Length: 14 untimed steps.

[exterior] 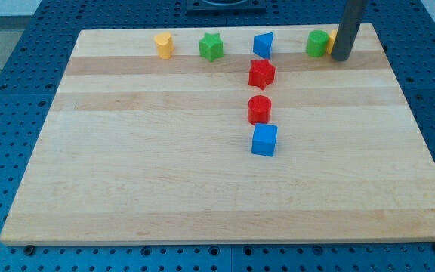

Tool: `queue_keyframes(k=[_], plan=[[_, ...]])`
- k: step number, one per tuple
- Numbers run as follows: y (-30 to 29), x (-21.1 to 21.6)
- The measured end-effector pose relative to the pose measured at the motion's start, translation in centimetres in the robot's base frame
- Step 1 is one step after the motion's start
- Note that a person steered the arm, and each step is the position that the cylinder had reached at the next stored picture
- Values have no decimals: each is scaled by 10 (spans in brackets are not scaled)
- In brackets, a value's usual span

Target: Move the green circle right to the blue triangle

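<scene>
Closest to the camera is the blue cube [264, 140], mid-board, with the red cylinder [259, 109] and red star [261, 73] lined up behind it. Along the top edge: yellow block [164, 45], green star [211, 47], blue triangle [263, 44], green circle [318, 44]. No hand here, just a rod: my tip [340, 58] sits beside the circle's right near the top-right corner, a yellow sliver [330, 42] between. Looks like approach is done; next I'd guess a short, straight leftward push.

wooden board [127, 196] | carries eight coloured blocks | on blue pegboard [6, 75]
</scene>
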State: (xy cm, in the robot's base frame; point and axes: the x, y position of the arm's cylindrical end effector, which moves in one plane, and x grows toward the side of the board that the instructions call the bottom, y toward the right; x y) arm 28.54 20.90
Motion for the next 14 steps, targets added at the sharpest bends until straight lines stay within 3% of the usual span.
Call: queue_keyframes(k=[4,8,10,14], plan=[[-67,-16],[-65,-40],[-116,-83],[-69,-94]])
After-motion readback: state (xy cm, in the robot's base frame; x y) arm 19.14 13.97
